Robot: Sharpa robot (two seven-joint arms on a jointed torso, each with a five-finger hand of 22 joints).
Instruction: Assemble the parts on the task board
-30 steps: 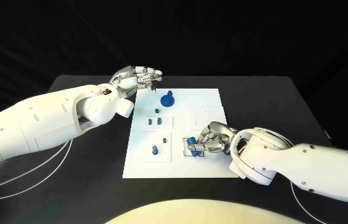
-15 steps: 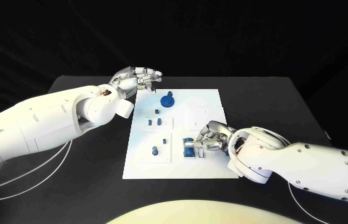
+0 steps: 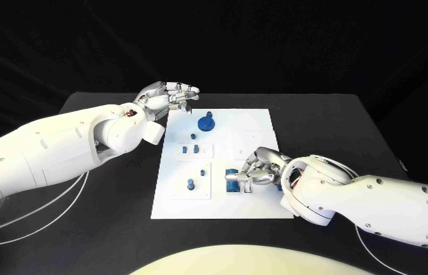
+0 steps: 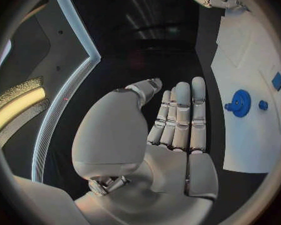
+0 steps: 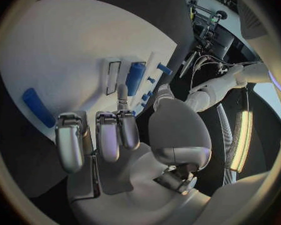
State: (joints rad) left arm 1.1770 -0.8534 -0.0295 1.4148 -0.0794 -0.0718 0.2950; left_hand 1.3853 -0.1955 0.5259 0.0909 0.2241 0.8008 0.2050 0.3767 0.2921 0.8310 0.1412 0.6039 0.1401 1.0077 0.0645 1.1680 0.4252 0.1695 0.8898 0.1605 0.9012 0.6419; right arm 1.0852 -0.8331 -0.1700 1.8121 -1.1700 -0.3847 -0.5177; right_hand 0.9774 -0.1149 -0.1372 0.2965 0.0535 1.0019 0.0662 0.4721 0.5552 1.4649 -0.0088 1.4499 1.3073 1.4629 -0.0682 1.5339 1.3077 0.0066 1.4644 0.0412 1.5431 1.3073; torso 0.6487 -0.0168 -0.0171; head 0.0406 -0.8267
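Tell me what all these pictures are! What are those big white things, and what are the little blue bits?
The big white things are a robot's two arms, each ending in a silver hand. One picture looks down from a camera on the robot's head. The two round pictures come from cameras on its wrists, peeking over each hand.

On the black table lies a white task board with small blue parts to fit together. One is a blue round part at the far end.

The right hand is above the board near a blue part; whether it grips it is hard to tell. The left hand waits by the board's far corner, holding nothing.
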